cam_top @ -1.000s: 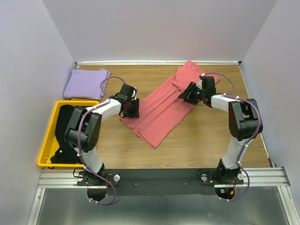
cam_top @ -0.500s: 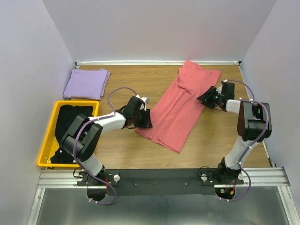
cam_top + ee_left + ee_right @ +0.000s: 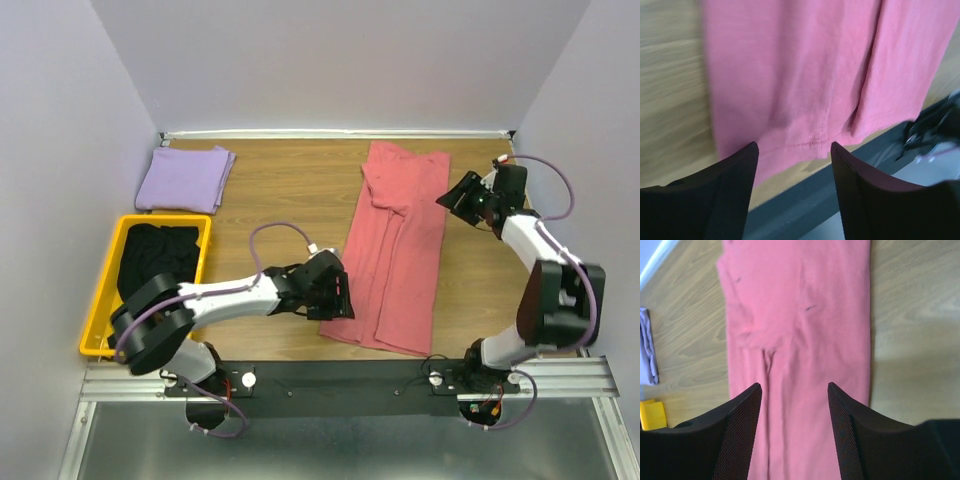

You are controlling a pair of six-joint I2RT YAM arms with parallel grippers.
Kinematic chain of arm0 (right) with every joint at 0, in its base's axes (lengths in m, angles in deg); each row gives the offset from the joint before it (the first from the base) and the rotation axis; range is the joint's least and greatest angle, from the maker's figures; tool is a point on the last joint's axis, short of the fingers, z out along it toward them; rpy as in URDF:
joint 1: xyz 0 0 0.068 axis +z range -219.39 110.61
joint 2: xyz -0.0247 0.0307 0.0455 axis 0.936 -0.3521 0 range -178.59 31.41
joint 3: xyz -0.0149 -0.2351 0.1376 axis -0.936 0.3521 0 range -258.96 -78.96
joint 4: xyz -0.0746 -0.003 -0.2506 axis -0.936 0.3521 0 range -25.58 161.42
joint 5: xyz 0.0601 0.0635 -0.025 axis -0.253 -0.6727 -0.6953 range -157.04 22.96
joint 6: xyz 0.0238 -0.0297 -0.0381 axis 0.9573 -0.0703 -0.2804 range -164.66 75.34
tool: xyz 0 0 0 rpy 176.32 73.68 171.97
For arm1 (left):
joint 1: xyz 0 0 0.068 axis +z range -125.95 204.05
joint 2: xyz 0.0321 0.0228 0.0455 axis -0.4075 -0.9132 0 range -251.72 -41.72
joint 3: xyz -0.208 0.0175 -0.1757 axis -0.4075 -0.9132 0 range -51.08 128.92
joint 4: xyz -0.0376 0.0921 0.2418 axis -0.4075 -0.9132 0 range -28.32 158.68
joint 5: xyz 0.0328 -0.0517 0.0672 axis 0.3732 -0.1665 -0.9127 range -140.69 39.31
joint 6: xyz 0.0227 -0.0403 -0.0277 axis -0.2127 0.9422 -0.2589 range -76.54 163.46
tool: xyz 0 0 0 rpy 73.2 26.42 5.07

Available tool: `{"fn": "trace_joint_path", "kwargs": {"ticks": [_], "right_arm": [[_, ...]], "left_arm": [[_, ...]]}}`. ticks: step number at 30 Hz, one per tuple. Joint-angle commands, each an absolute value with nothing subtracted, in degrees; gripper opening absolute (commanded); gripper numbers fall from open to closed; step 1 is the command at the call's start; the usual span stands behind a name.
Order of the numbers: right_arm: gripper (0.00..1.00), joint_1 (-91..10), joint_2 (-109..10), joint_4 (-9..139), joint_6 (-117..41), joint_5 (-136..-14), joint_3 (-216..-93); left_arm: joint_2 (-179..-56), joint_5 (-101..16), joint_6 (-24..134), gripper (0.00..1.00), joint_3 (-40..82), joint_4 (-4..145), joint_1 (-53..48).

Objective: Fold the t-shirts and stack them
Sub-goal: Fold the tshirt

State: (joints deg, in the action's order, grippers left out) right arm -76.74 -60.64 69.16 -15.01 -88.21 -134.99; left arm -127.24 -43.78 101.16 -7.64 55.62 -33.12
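Observation:
A salmon-pink t-shirt (image 3: 398,250) lies flat on the wooden table as a long narrow strip, folded lengthwise, running from the back toward the near edge. My left gripper (image 3: 338,303) is at the strip's near left corner. In the left wrist view its jaws (image 3: 793,147) stand open just past the hem of the pink t-shirt (image 3: 805,75), with nothing between them. My right gripper (image 3: 460,196) is beside the strip's far right edge. In the right wrist view it (image 3: 795,387) is open above the pink t-shirt (image 3: 800,315). A folded lavender t-shirt (image 3: 185,178) lies at the back left. Black t-shirts (image 3: 155,262) fill the bin.
The yellow bin (image 3: 98,300) stands at the left edge of the table. The black mounting rail (image 3: 350,375) runs along the near edge just below the pink hem. Walls close in the left, back and right sides.
The pink t-shirt has swung from a diagonal to lying straight, front to back. My left gripper moved toward the near edge, my right one to the far right. Both jaws widened and let go.

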Motion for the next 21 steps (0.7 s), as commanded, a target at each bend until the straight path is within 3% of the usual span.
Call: {"fn": "trace_joint_path", "kwargs": {"ticks": [1,6,10,17,21], "right_arm": [[0.64,-74.58,-48.24,82.51,-17.15,-82.87,-129.95],[0.65,-69.49,-36.63,91.74,-17.77,-77.16,-122.05],[0.65,-65.96,-33.62,91.50,-16.27,-76.79,-120.97],[0.65,-62.62,-46.18,83.77,-14.70,-71.62,-130.27],[0.65,-62.01,-59.07,78.94,-12.58,-69.68,-136.95]], "left_arm": [[-117.76,-57.53,112.45,0.70,-7.49,45.14,-33.08],[-115.72,-65.18,111.32,0.70,-5.99,39.68,-33.00],[-120.63,-63.44,103.78,0.68,-3.98,42.66,-31.15],[-122.50,-63.80,93.22,0.68,-3.35,44.59,-26.59],[-121.79,-62.56,86.99,0.70,-5.37,46.44,-23.33]]}}
